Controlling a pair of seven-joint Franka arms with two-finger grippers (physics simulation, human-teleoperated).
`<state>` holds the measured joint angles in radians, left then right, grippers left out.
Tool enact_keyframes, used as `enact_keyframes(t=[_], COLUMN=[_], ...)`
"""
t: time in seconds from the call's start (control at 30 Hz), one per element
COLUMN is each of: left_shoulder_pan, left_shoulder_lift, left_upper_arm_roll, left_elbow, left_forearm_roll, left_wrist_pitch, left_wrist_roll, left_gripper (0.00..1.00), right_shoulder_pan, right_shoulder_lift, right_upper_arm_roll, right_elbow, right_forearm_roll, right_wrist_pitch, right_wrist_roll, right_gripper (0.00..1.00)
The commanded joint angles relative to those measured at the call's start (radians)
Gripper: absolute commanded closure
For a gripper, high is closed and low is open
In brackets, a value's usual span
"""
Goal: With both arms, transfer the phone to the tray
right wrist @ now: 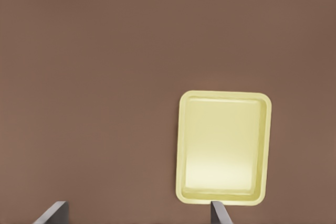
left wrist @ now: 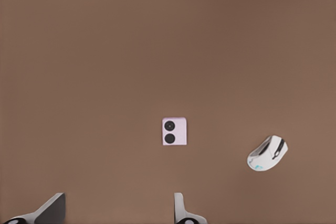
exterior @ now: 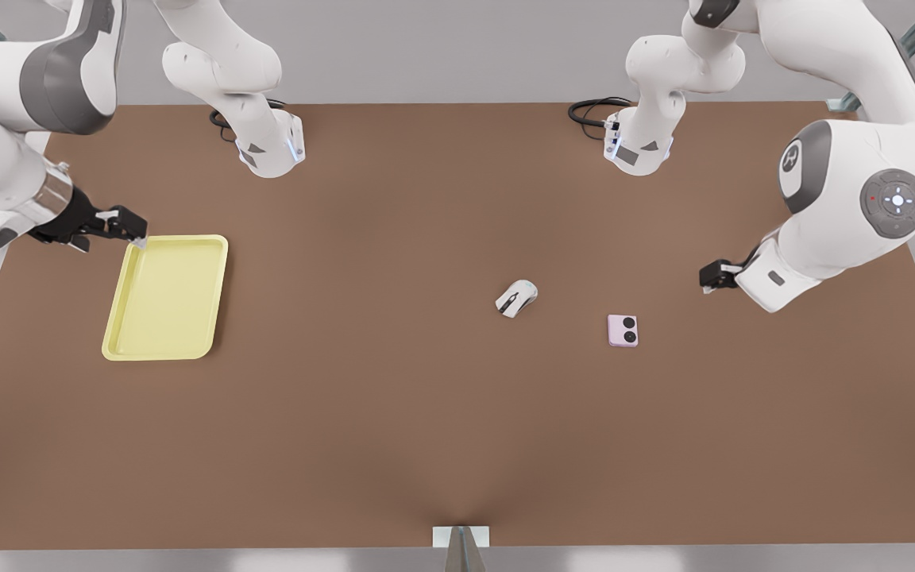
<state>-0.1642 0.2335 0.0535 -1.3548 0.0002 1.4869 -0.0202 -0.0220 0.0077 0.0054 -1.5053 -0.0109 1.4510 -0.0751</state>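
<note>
The small, flat, pale pink squarish phone (exterior: 623,330) with two black circles on its upper face lies flat on the brown counter (exterior: 394,429), toward the front view's right and roughly midway between the far and near edges. Just beside it, toward the counter's middle, sits a white and grey computer mouse (exterior: 516,298), apart from the phone and not touching it. The shallow pale yellow rectangular tray (exterior: 166,297) with its raised rim rests well apart, near the counter edge on the front view's left, and holds nothing.

The left gripper (exterior: 716,276) hangs above the counter on the front view's right, near the phone but clear of it; in its wrist view its fingers (left wrist: 180,209) stand wide apart and hold nothing. The right gripper (exterior: 125,225) hovers at the tray's far corner, its fingers (right wrist: 219,213) likewise spread and empty.

The phone looks light and rigid, but thin and smooth, so it will probably be slippery and sit too low for an easy pinch. The likeliest hold is across two opposite side edges, fingers straddling the body and closing close to the counter surface. Since the tray lies well away, a handover between the arms seems called for.
</note>
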Motion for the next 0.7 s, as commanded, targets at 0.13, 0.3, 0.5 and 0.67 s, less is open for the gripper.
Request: enact_keyframes(t=[0.13,0.3,0.5,0.67], left_shoulder_pan=[-0.025,-0.09,-0.118,-0.117], left_shoulder_lift=[0.032,0.044,0.098,0.153], left_upper_arm_roll=[-0.009,-0.01,-0.009,0.005], left_elbow=[-0.093,-0.402,-0.615,-0.718], left_forearm_roll=[-0.012,-0.065,-0.12,-0.118], left_wrist_pitch=[0.16,0.559,0.868,1.012], left_wrist_roll=[0.031,-0.136,-0.195,-0.178], left_gripper=[0.0,0.0,0.0,0.0], right_shoulder_pan=[-0.062,-0.062,-0.064,-0.064], right_shoulder_lift=[0.015,0.017,0.017,0.017], right_upper_arm_roll=[-0.001,-0.001,-0.001,-0.002], right_elbow=[0.008,0.008,0.008,0.008], right_forearm_roll=[0.0,0.002,0.002,0.002], right_wrist_pitch=[0.031,0.032,0.029,0.028], right_wrist_roll=[-0.049,-0.049,-0.049,-0.049], right_gripper=[0.0,0.0,0.0,0.0])
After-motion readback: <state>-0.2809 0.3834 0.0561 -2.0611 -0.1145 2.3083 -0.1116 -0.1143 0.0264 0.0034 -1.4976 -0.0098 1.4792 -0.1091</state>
